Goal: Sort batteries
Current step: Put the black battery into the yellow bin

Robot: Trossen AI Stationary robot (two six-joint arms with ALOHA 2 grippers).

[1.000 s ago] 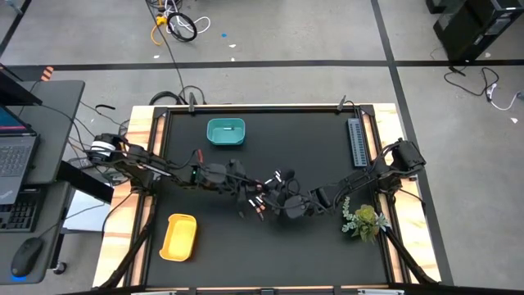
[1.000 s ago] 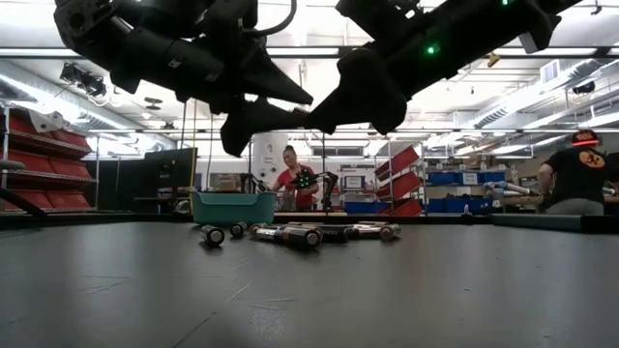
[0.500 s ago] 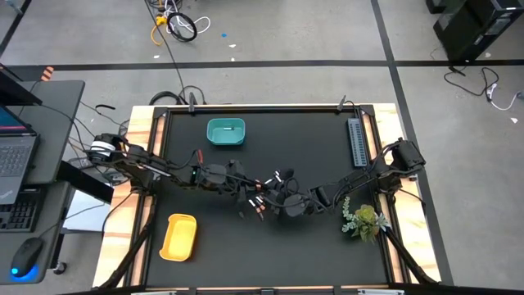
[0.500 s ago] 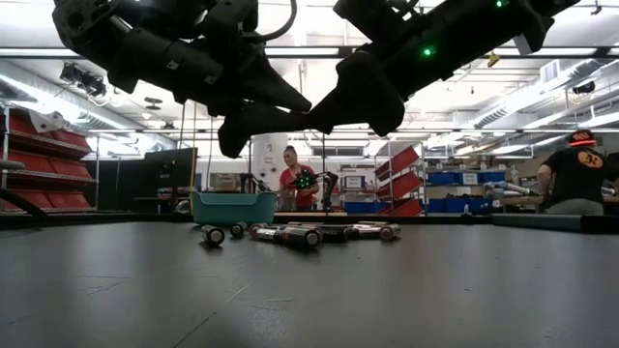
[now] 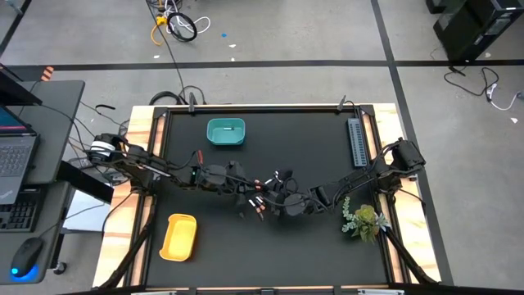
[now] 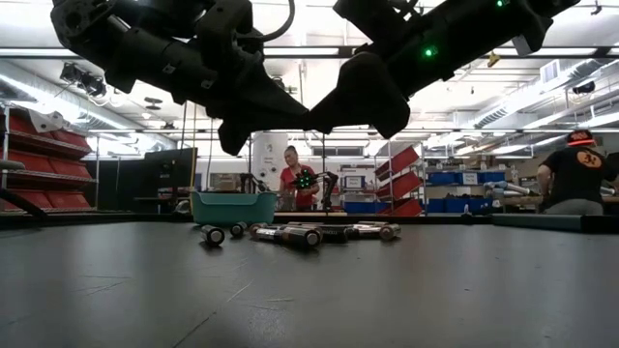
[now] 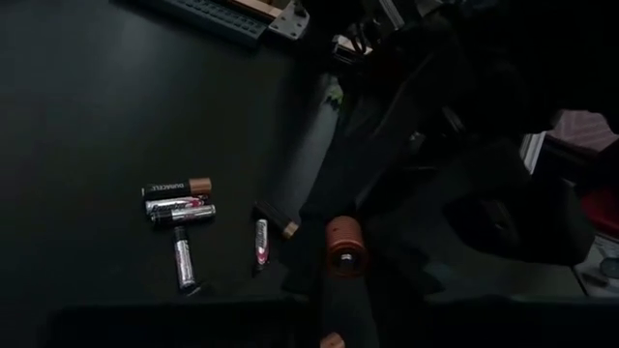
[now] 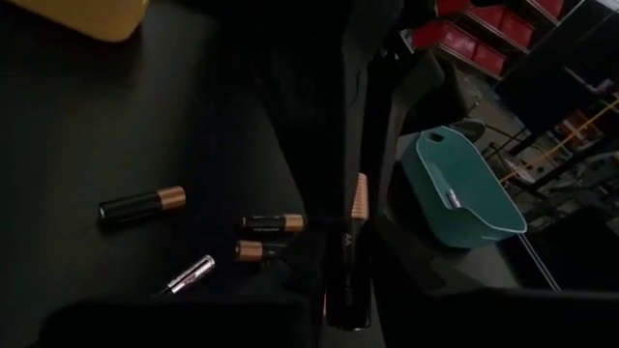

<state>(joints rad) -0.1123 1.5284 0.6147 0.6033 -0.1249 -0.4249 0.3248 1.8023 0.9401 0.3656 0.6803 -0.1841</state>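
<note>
1 battery (image 8: 353, 246) is up in the air over mid-table, between your left gripper (image 5: 250, 192) and right gripper (image 5: 278, 195), which meet tip to tip. I cannot tell which one clamps it. 1 whitish battery (image 8: 453, 198) is in the teal bin (image 5: 225, 121). The yellow bin (image 5: 178, 217) shows none. Several loose batteries (image 7: 179, 188) lie below on the table (image 5: 327, 246). I'd say you're early, most sorting left.

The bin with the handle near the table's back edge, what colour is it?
Teal; the bin shows best in the high view.
</note>
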